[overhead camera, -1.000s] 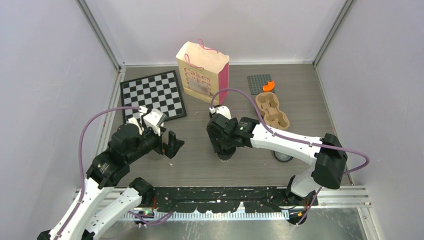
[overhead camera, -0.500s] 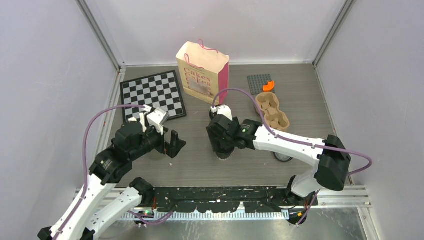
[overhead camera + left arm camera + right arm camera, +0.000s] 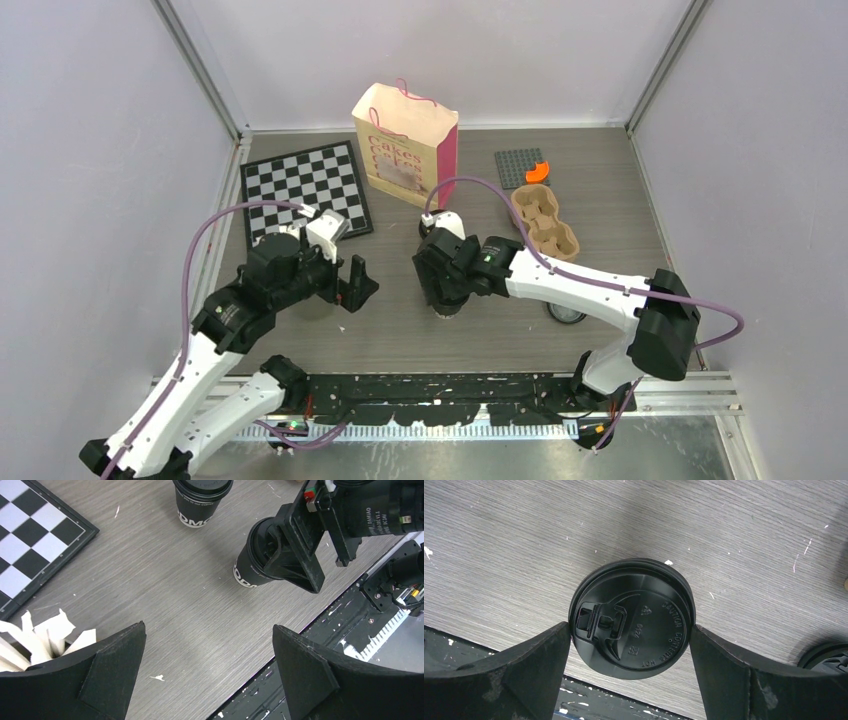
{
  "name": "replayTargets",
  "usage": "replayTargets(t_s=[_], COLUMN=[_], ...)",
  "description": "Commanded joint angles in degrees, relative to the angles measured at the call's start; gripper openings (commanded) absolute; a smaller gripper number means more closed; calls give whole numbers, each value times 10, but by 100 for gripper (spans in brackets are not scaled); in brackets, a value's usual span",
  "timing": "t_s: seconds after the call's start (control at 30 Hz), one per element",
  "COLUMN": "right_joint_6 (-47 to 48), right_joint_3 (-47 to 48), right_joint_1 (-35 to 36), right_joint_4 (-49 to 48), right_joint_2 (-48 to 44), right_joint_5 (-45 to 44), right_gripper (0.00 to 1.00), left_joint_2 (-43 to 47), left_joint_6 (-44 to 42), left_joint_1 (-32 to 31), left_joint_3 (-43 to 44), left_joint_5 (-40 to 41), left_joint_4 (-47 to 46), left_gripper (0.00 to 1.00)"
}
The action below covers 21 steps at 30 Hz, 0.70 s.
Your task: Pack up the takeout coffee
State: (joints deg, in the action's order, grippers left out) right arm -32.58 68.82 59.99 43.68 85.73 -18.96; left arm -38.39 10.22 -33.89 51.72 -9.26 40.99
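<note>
Grey tabletop (image 3: pixel 600 200), right gripper (image 3: pixel 630 640) straddling lidded cup (image 3: pixel 248 571), left gripper (image 3: pixel 209 630) wide beside chessboard (image 3: pixel 30 540)

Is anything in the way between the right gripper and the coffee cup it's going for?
Nothing visible. In the right wrist view the right gripper straddles the coffee cup, with one finger against each side of its black lid and nothing between them.

paper bag (image 3: pixel 405 140) right of chessboard (image 3: pixel 305 190): pink "Cakes" | coffee cup lid (image 3: pixel 634 620): "CAUTION CONTENTS HOT" | right arm motor (image 3: pixel 372 515): "DAMIAO" | coffee cup sleeve (image 3: pixel 199 516): partial "ODMO"
</note>
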Motion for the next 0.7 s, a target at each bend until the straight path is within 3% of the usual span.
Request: replayTargets(t_s=[0.0,0.4,0.57,0.67], right_joint_6=[-3,-1,19,26], right_joint_3=[17,31,5,-25], right_joint_1=[0,-2,-40,-86], right_joint_4=[7,22,-2,-35], right_joint_2=[-31,-74,-115,-136], right_joint_5=[-8,-10,19,79], right_gripper=[92,89,74,62], left_joint_2=[-14,-49,-85,-123], left_joint_6=[27,92,139,158], left_joint_1=[0,0,0,0], left_joint_3=[19,34,30,33], left_joint_5=[-15,-33,-66,-94], left_joint_4=[-24,-42,-78,-99], left_gripper=[100,92,83,78])
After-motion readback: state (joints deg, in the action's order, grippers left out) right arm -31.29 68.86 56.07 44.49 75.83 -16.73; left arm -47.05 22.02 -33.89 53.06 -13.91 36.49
